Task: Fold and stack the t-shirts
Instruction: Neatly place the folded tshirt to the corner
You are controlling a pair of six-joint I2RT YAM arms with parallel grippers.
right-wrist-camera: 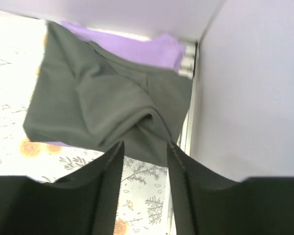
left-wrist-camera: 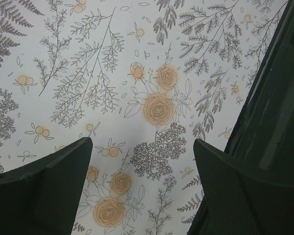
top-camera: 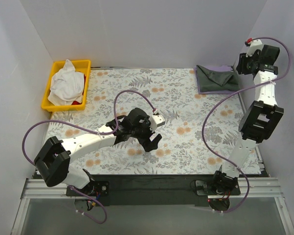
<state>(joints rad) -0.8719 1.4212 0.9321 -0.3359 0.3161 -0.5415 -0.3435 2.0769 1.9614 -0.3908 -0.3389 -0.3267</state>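
Charcoal grey cloth t-shirt lies folded atop the lavender purple t-shirt, far right corner. Right gripper is closing and left gripper stands open, both empty. Pressing the stack flat without dragging it seems wise.

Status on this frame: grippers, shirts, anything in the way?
Left gripper open over tablecloth. Right gripper closing, empty. Grey shirt folded on lavender shirt, far right corner. Nothing blocking.

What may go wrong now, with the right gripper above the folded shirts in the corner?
1. The right gripper hangs with jaws partly apart well above the grey shirt; closing on it may snag the raised crease and pull the fold open.
2. The grey shirt lies askew on the purple shirt, close to the wall; a tug may slide the stack.
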